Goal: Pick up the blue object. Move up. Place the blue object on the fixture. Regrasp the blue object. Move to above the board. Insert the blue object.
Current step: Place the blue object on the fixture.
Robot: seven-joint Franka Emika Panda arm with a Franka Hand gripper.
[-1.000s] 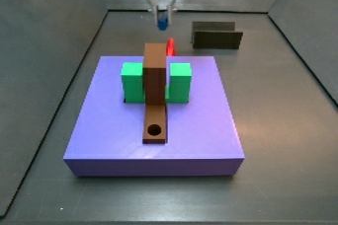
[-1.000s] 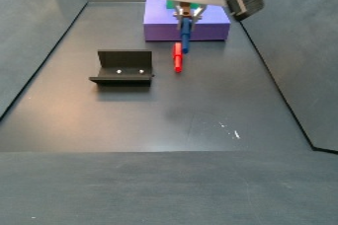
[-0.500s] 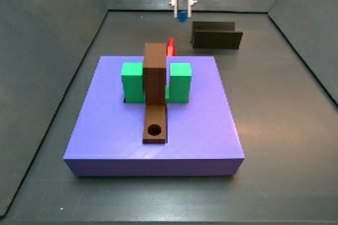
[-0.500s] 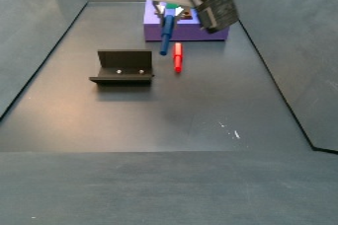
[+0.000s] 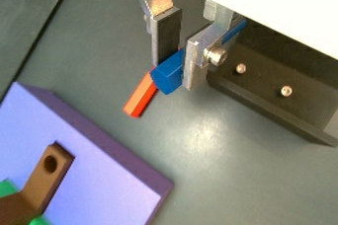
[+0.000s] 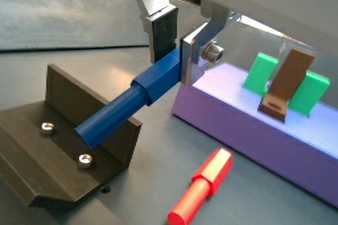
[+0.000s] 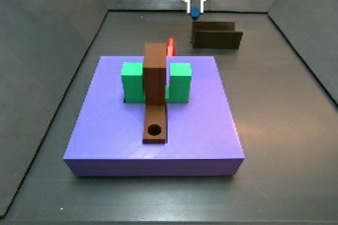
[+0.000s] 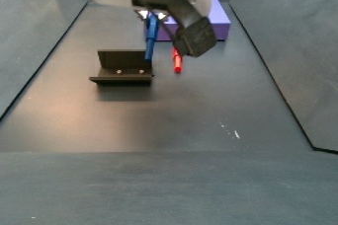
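Note:
My gripper [image 5: 179,57] is shut on the blue object [image 5: 168,73], a long blue bar held near one end between the silver fingers. In a wrist view the blue object [image 6: 132,101] slants down from the gripper [image 6: 176,57] to the top of the fixture [image 6: 63,142]. In a side view the gripper [image 7: 195,0] holds the blue object [image 7: 196,14] just above the fixture [image 7: 216,37]. The other side view shows the gripper [image 8: 158,16], the blue object [image 8: 150,37] and the fixture [image 8: 123,68] beside it. I cannot tell whether the bar touches the fixture.
The purple board [image 7: 199,130] carries two green blocks [image 7: 132,81] and a brown bar with a hole [image 7: 157,96]. A red piece [image 8: 179,62] lies on the floor between board and fixture, and also shows in both wrist views [image 6: 201,184] [image 5: 140,98]. Grey walls ring the floor.
My gripper has carried the blue object away from the board's far edge, across to the fixture. The red piece and the board have not moved.

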